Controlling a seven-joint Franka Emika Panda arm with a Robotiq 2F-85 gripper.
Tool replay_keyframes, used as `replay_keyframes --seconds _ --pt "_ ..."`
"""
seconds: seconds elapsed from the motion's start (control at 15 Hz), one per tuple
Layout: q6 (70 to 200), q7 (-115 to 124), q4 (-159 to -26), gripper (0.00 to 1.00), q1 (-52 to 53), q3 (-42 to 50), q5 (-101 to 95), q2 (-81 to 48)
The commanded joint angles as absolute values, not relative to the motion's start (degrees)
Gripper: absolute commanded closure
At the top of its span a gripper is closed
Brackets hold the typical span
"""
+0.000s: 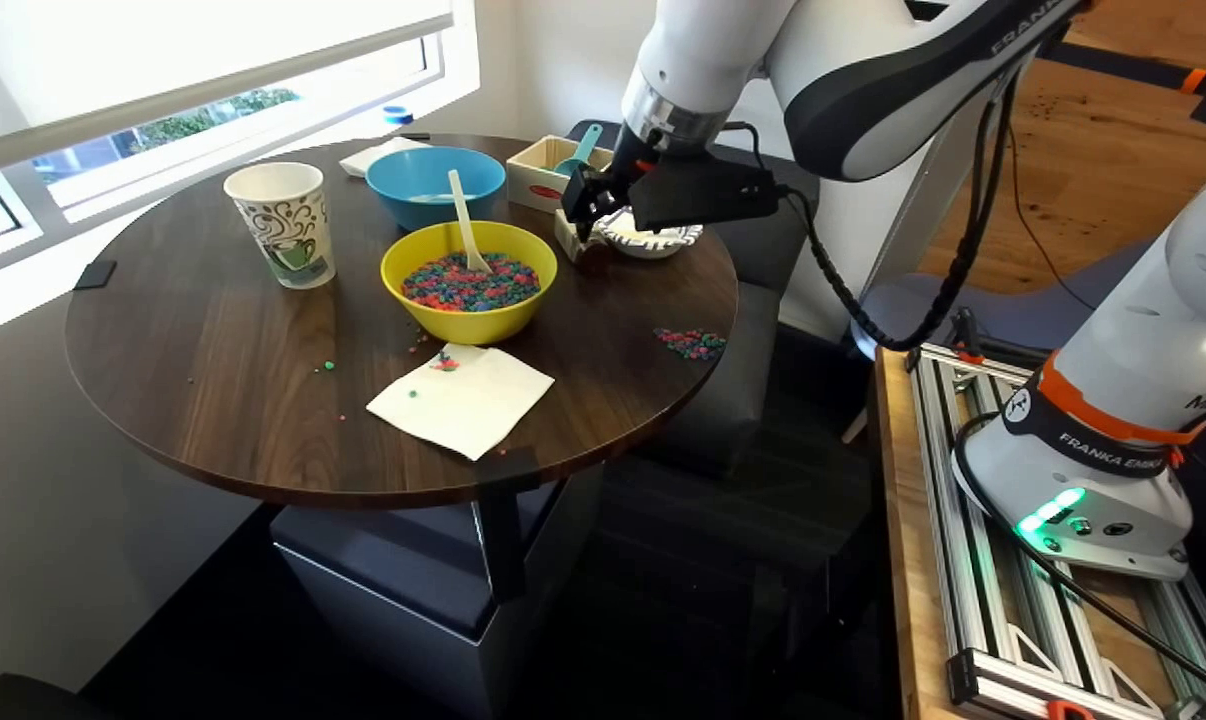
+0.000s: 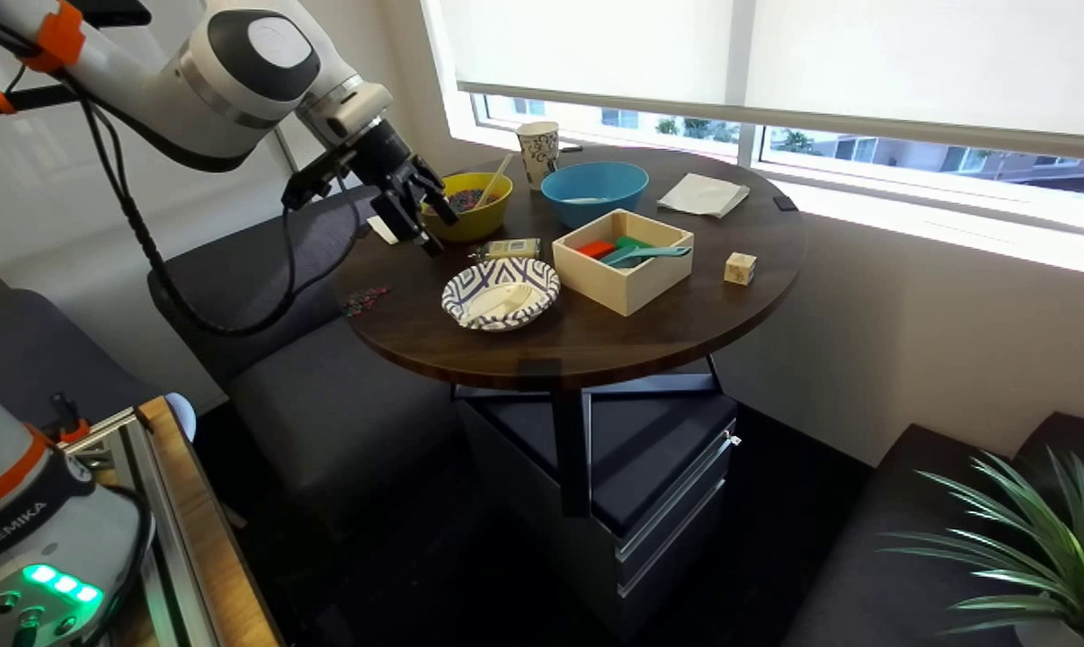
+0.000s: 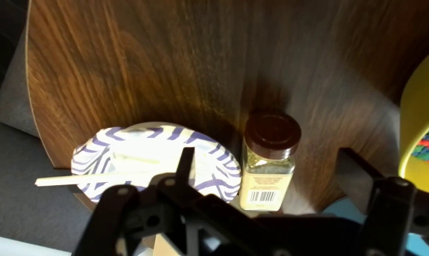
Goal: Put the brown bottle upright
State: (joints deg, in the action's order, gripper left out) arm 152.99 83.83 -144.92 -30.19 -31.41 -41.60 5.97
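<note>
Stands on a bench [image 1: 898,560] by its green-lit base [image 1: 1083,490], with the arm [image 2: 227,81] held high and stretched out over the round table [image 1: 213,390]. Bent downward at the wrist in both exterior views, tilted rather than plumb. Holds the gripper [image 3: 268,160] above the tabletop with both fingers [image 3: 353,181] spread wide. Frames between them, in the wrist view, the brown-capped bottle [image 3: 266,188], lying on its side with its label toward the camera, just beside the patterned dish [image 3: 175,134] and near the wooden box [image 2: 591,279]. Ends near the yellow bowl [image 1: 463,325] of coloured bits. Ends well short of the blue bowl [image 1: 403,205] and, beyond, of the paper cup [image 1: 288,230] toward the window [image 1: 233,110].
</note>
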Motion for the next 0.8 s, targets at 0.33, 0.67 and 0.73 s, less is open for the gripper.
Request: replay_keyframes --seconds 0.33,0.67,0.73 --pt "151.2 90.7 -136.9 0.0 -30.6 -30.9 -49.3 -7.9" --pt "150.7 90.8 -134.1 0.04 -30.4 -29.8 -50.5 -10.4" --pt "150.4 90.5 -133.8 0.04 -30.3 -29.7 -50.1 -10.7"
